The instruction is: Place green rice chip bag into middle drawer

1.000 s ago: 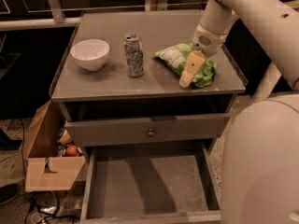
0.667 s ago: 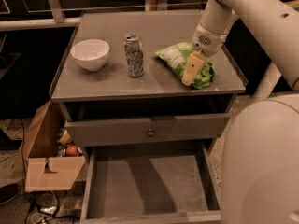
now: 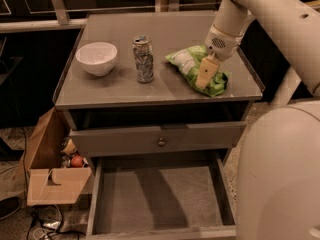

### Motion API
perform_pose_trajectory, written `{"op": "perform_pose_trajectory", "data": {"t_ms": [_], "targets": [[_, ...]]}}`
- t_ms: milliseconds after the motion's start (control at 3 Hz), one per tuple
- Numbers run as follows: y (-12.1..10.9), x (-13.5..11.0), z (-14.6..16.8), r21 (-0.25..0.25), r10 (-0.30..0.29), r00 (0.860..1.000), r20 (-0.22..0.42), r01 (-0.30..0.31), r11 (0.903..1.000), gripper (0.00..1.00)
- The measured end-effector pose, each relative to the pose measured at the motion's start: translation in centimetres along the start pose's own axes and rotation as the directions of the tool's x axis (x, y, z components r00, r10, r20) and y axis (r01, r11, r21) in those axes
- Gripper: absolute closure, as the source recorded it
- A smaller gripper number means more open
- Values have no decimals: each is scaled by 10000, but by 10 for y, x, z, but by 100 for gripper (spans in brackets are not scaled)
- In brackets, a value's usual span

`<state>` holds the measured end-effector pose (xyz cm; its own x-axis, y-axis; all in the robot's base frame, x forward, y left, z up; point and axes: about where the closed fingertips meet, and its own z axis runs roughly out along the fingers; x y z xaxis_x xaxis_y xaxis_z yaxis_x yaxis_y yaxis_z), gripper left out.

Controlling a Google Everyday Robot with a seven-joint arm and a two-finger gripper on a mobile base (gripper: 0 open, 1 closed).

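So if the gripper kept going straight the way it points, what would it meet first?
The green rice chip bag: the gripper points down at it on the cabinet top. Whether it touches the bag yet is unclear from this view.

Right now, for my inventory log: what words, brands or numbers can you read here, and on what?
No text is readable.
On the green rice chip bag: a white patch, print too blurred.
On the can: pattern only, nothing legible.
On the gripper, down at the bag: no marking seen.
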<state>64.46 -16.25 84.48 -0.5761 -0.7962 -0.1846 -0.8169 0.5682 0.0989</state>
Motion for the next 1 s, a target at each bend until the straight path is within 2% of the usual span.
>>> {"op": "perform_pose_trajectory", "data": {"t_ms": [333, 1000], "targets": [[0, 0, 0, 0, 0, 10000, 0, 0, 10000, 100], [0, -1, -3, 3, -4, 10000, 12, 4, 10000, 100]]}}
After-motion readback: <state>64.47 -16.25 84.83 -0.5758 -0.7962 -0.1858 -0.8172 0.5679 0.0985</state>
